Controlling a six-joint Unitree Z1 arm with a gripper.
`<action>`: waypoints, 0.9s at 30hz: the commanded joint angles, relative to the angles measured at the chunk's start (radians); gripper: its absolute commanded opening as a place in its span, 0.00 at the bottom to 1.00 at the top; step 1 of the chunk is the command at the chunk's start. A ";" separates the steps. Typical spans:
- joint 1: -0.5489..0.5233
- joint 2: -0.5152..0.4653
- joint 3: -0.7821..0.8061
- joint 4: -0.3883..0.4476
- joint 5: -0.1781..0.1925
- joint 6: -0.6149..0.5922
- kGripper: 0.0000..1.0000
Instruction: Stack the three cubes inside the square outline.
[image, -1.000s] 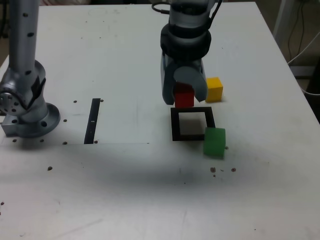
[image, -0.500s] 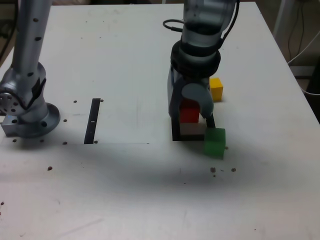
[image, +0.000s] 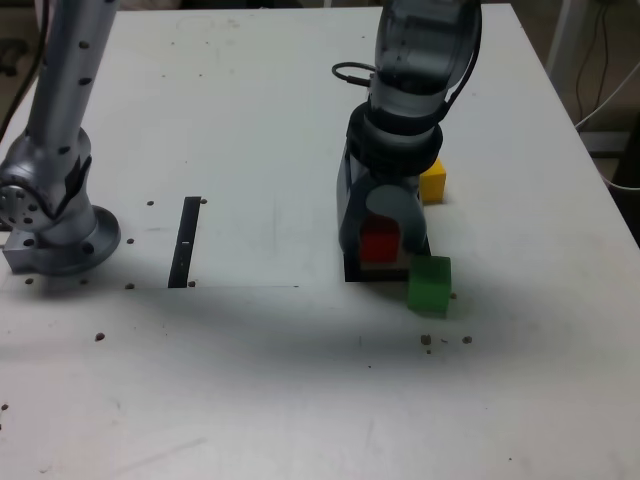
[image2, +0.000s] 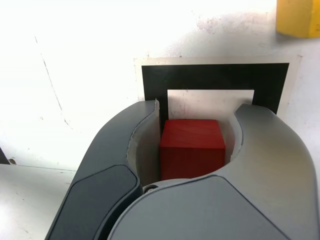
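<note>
From the exterior view, the arm is leaning down over the outline (image: 352, 262), and its gripper (image: 380, 240) is letting go of the red cube (image: 379, 242) at the white centre; whether the cube is touching the tabletop I cannot tell from here. The green cube (image: 430, 284) is sitting just beside the outline's near corner on this view's right, perhaps overlapping the tape, and the yellow cube (image: 433, 182) is resting behind the arm, near the outline's far side. In the wrist view, the jaws of the gripper (image2: 192, 150) are open on both sides of the red cube (image2: 191, 147), which appears within the outline (image2: 215, 79), with the yellow cube (image2: 298, 17) showing at the frame's edge. This looks like the placing of the first block. The next move, I'd judge, calls for lifting the open jaws straight up without nudging the green one.
</note>
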 joint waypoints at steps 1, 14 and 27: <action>0.002 0.006 0.000 -0.010 0.002 0.002 0.47; 0.002 -0.010 0.029 -0.053 0.028 0.002 0.91; 0.002 -0.072 0.017 -0.016 0.048 0.000 0.99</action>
